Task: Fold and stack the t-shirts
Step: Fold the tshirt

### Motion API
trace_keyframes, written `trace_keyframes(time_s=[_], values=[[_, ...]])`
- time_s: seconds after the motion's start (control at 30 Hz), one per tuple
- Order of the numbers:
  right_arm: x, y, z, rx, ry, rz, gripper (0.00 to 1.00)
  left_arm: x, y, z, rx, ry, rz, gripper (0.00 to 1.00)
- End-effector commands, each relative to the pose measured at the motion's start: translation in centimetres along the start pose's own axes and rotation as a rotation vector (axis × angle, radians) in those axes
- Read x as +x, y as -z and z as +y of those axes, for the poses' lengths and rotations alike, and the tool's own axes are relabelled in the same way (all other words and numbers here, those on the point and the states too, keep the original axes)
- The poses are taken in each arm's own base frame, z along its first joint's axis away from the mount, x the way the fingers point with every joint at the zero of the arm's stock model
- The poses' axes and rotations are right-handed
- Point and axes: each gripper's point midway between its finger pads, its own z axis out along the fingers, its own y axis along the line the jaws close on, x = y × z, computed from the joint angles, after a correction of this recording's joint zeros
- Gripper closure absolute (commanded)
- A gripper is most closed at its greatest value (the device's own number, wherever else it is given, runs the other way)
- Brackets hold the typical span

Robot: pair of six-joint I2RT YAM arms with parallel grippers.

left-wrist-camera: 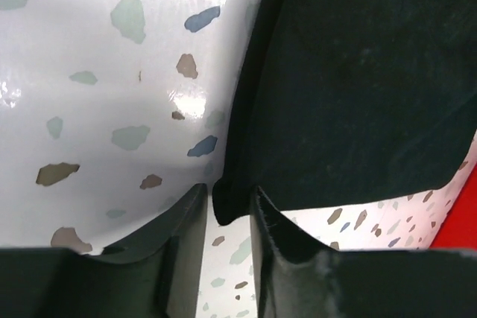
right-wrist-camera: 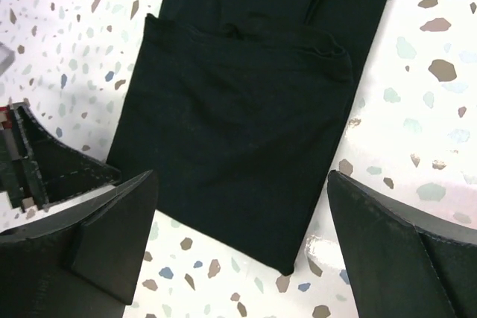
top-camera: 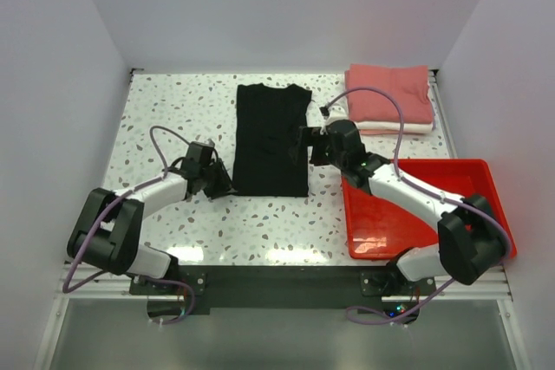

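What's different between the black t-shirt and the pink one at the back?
The black t-shirt lies as one long narrow strip mid-table; the pink t-shirt is a compact folded rectangle in the far right corner. The black one rests directly on the table, the pink one on a white t-shirt. The black one's near corner sits between the fingers of the left gripper; no gripper touches the pink one. Both lie flat.

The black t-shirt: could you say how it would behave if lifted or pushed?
Probably floppy: the black t-shirt lies in flat folded layers, so a lifted corner would likely drape. On the glossy table it may slide or bunch.
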Motion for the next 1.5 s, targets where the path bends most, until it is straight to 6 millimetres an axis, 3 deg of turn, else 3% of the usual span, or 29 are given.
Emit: trace_keyframes(time_s=[0.0,0.07,0.1,0.13,0.17,0.57,0.77,0.93,1.47], values=[[-2.3,1.6,1.8,-0.065,-0.04,-0.077,0.01,-1.5,-0.6,-1.0,0.034,-0.028,-0.037,0.67],[-1.9,1.9,2.3,-0.102,-0.023,-0.06,0.01,-1.3,-1.1,-0.7,0.022,-0.03,-0.024,0.76],[-1.7,2.0,2.5,-0.116,-0.005,-0.051,0.01,-1.2,-1.2,-0.6,0.016,-0.031,-0.017,0.83],[-1.1,2.0,2.5,-0.126,0.022,-0.022,0.01,-1.1,-1.4,-0.4,0.011,-0.03,-0.007,0.96],[-0.9,2.1,2.9,-0.152,0.073,-0.002,0.01,-1.0,-1.5,-0.5,0.014,-0.033,-0.004,1.0],[7.8,3.0,1.9,-0.158,0.218,0.277,0.03,0.7,0.3,2.2,-0.066,-0.021,-0.017,1.0],[12.4,3.1,1.5,-0.167,0.207,0.426,0.16,1.5,1.2,3.1,-0.076,-0.007,-0.03,1.0],[13.6,2.7,1.0,-0.145,0.179,0.429,0.34,1.8,1.6,3.3,-0.076,-0.001,-0.034,1.0],[17.0,0.4,0.7,-0.158,0.179,0.497,0.65,2.1,1.8,3.8,-0.094,0.005,-0.032,1.0]])
